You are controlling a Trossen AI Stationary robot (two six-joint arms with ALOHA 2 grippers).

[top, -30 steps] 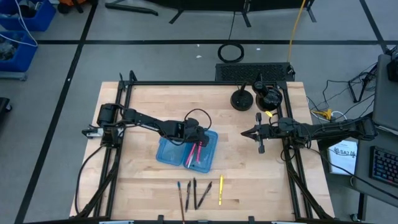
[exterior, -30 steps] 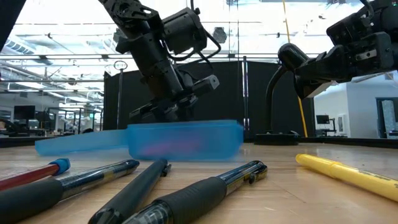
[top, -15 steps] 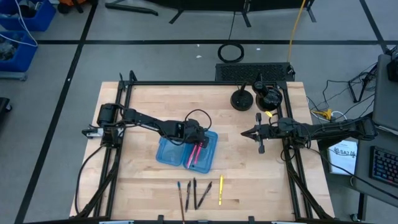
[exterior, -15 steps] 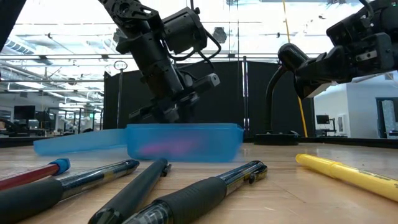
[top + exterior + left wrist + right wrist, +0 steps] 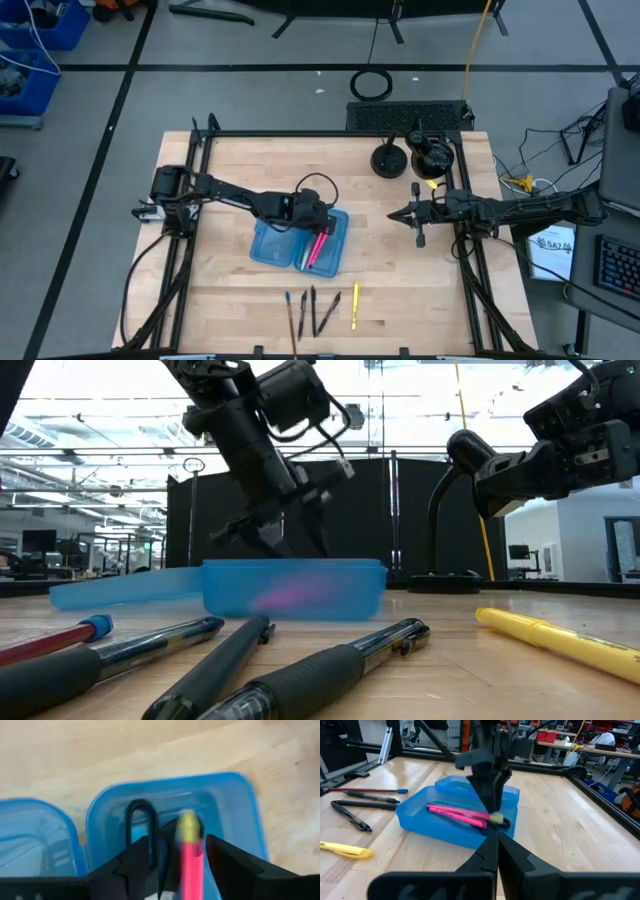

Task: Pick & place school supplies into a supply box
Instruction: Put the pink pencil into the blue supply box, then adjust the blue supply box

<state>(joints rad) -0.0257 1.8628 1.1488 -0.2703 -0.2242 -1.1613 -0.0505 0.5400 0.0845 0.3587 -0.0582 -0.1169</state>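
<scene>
The supply box lies open in the middle of the table, a translucent blue case with two halves. A pink pen with a yellow-green end lies in its right half, next to a black loop. My left gripper stands open just above that half, pointing down, a finger on each side of the pen's end with gaps showing. More school supplies lie near the table's near edge: black pens, a red pencil and a yellow pen. My right gripper waits shut at the right.
Two black round objects stand at the far right of the table. Black frame rails run along the table's sides. Bare wood lies between the box and the loose pens, and to the box's right.
My left gripper has opened over the box's right half, letting go of the pink pen, which now lies in the box.
</scene>
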